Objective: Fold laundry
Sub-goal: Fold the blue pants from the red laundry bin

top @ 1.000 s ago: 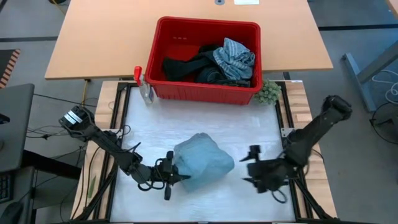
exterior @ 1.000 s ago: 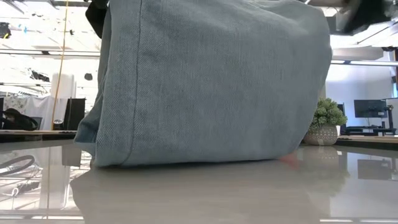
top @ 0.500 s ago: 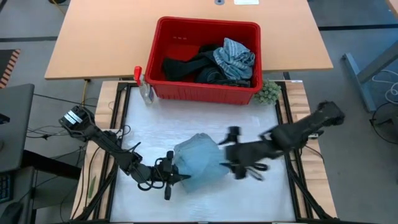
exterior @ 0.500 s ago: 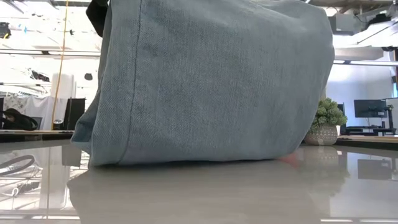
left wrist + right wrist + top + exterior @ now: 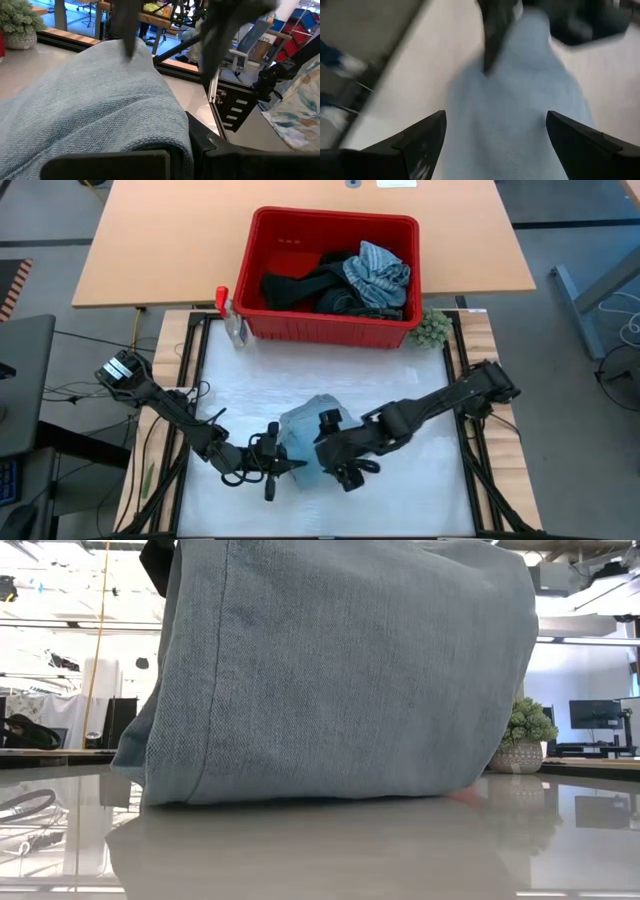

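Light-blue cloth (image 5: pixel 312 432) sits bunched mid-surface, clamped at its edge by the left claw (image 5: pixel 284 463). Right claw (image 5: pixel 335 452) swings in from the side, fingers spread over it, ready for a second grip to fold.

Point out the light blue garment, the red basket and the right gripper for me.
light blue garment (image 5: pixel 300 420): high view, exposed top of the bundle.
red basket (image 5: pixel 330 326): high view, front wall.
right gripper (image 5: pixel 492 142): right wrist view, midway between its spread fingertips, over the cloth.

High cam: straight down, whole table. Low cam: table level, very close to light blue garment (image 5: pixel 340 670); wrist cams share it.
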Motion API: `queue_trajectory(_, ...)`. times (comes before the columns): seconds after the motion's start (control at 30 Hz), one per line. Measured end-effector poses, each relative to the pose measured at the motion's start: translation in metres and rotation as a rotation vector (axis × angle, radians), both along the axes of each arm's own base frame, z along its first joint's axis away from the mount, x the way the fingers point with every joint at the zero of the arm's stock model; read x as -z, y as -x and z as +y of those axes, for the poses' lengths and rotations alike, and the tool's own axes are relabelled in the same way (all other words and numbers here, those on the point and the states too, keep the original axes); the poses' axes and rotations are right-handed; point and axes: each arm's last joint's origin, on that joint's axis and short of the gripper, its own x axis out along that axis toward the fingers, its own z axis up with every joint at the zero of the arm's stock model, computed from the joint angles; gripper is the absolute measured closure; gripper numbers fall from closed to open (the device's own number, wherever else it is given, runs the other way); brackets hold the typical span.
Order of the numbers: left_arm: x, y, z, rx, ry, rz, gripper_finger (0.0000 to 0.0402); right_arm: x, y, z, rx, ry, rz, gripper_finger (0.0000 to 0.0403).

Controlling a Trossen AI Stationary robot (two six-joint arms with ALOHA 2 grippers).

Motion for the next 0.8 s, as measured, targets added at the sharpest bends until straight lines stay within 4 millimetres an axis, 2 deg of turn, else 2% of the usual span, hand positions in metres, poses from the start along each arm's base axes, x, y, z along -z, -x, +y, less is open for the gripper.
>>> queue_trajectory(0.1, -0.001, 0.0, 0.0, 0.002, 0.0, -0.006, 0.0401, 0.012, -0.001, -0.002, 0.054, 0.093, 0.045, 0.0037)
queue_trajectory(0.17, -0.001, 0.0, 0.0, 0.013, -0.007, -0.011, 0.0401, 0.012, -0.001, -0.002, 0.087, 0.128, 0.037, 0.0037)
queue_trajectory(0.4, -0.008, 0.0, -0.001, 0.024, -0.022, -0.068, 0.0401, 0.022, -0.002, 0.001, 0.132, 0.074, 0.098, 0.0037)
queue_trajectory(0.63, -0.02, -0.004, -0.005, 0.028, -0.071, -0.104, 0.0401, 0.028, -0.007, 0.008, 0.159, 0.008, 0.087, 0.0038)
queue_trajectory(0.73, -0.022, -0.005, -0.005, 0.023, -0.091, -0.11, 0.0401, 0.032, -0.011, 0.008, 0.186, -0.017, 0.088, 0.0052)
queue_trajectory(0.8, -0.023, -0.005, -0.005, 0.023, -0.094, -0.112, 0.0401, 0.032, -0.012, 0.008, 0.192, -0.03, 0.084, 0.0077)
